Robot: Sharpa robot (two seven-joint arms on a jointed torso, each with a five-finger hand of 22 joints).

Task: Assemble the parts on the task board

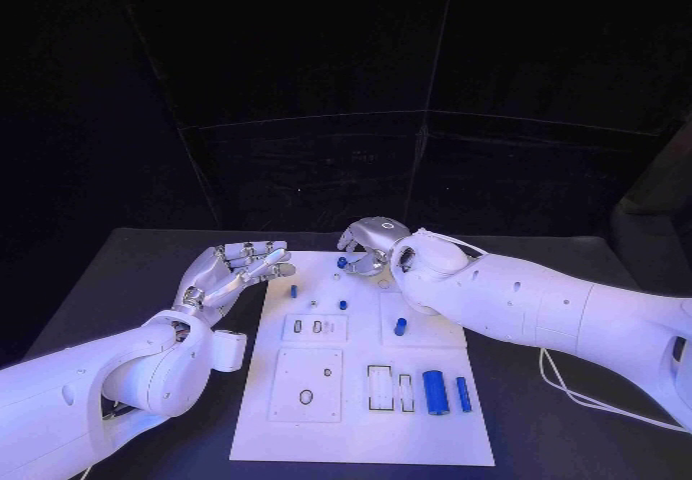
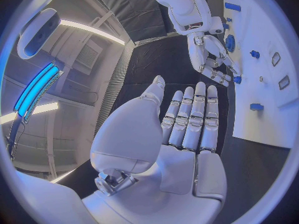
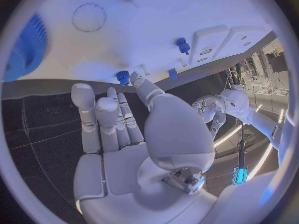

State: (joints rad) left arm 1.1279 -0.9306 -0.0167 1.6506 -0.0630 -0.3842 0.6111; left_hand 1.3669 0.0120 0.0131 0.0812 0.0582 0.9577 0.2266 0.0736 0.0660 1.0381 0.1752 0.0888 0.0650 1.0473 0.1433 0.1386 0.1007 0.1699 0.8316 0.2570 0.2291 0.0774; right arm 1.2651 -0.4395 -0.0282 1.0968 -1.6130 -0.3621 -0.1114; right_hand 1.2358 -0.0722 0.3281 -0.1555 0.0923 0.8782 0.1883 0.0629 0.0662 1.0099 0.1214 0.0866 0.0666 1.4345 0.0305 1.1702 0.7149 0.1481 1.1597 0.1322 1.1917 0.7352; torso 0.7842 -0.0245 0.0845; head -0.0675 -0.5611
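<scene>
The white task board (image 1: 361, 420) lies in the middle of the table. Small blue parts (image 1: 293, 291) (image 1: 343, 303) (image 1: 401, 325) are scattered on it. Two longer blue parts (image 1: 434, 392) (image 1: 463, 393) lie near its front right. My right hand (image 1: 372, 243) hovers at the board's far edge, and its thumb tip (image 3: 135, 78) is right beside a small blue part (image 3: 122, 77) (image 1: 342, 262). The hand does not grip that part. My left hand (image 1: 238, 272) (image 2: 187, 124) is off the board's far left corner, fingers straight and apart, holding nothing.
A large blue gear (image 3: 25, 50) (image 2: 230, 42) sits on the board by the right hand. The board has recessed slots (image 1: 379, 388) and holes (image 1: 306, 397). A white cable (image 1: 577, 395) trails on the black table (image 1: 130, 290) under the right arm.
</scene>
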